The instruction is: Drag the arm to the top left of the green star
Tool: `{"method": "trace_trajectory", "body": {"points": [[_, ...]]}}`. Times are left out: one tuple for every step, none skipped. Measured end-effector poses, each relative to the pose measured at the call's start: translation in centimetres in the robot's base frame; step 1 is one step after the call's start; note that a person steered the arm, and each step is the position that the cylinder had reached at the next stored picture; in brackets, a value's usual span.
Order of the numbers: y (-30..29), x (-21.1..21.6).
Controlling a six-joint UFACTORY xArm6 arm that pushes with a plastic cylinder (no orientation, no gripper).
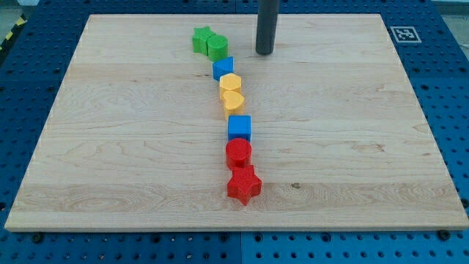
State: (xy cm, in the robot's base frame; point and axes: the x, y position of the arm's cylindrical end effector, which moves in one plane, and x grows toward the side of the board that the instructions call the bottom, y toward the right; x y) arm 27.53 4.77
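Note:
The green star lies near the view's top, left of centre, touching a green rounded block on its right. My tip is the lower end of the dark rod and rests on the board to the right of both green blocks, about level with the rounded one, apart from them. Below the green pair runs a column of blocks: a small blue block, a yellow block, a yellow heart, a blue cube, a red cylinder and a red star.
The blocks sit on a light wooden board over a blue pegboard table. A black-and-white marker tag is at the board's top right corner.

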Motion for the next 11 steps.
{"method": "trace_trajectory", "body": {"points": [[-2.9,-6.5],[-8.4,-8.2],[-14.6,-8.3],[-18.1,-6.7],[-18.1,-3.7],[-18.1,-3.5],[-17.9,-2.9],[-17.0,-2.9],[-15.8,-2.9],[-15.4,-2.9],[-15.4,-2.9]]}}
